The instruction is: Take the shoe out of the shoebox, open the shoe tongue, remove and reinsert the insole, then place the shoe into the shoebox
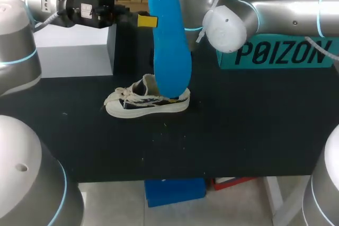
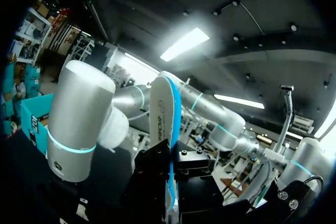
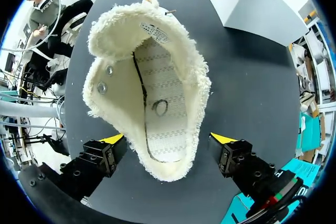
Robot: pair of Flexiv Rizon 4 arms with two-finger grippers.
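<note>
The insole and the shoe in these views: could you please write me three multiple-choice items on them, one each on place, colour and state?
1. Where is the shoe?
A. in the shoebox
B. on the black table
C. on the floor

2. What colour does the insole show in the head view?
A. blue
B. red
C. green

3. How is the left gripper?
A. open and empty
B. shut on a lace
C. shut on the insole

Answers:
1 B, the shoe stands on the tabletop.
2 A, the side facing the head camera is blue.
3 C, it holds the insole upright above the shoe.
</note>
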